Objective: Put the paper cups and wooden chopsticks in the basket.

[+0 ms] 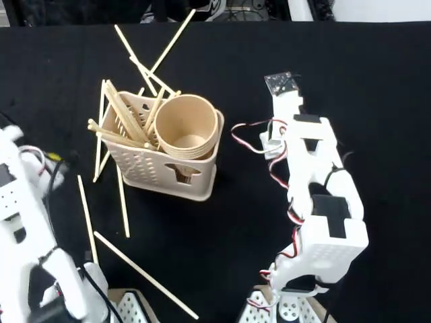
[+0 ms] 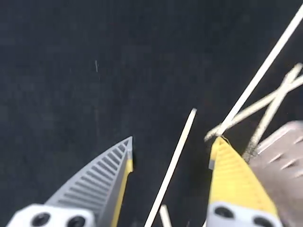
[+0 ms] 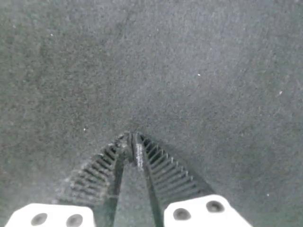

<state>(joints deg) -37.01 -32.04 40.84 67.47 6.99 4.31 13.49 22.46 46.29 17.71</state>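
Left gripper (image 2: pixel 173 158) hung spread apart, one loose chopstick (image 2: pixel 184 133) lying on the black table (image 2: pixel 94 71) between its fingers. Right gripper (image 3: pixel 133 142) was clenched on nothing, close over the table. Stacked paper cups (image 1: pixel 187 131) and several chopsticks (image 1: pixel 124 111) sat in the basket (image 1: pixel 176 176); others lay scattered around it.

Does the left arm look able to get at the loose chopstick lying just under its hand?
Probably yes. The left hand is open, and the chopstick lies framed between its fingers on the black cloth, with nothing covering it.
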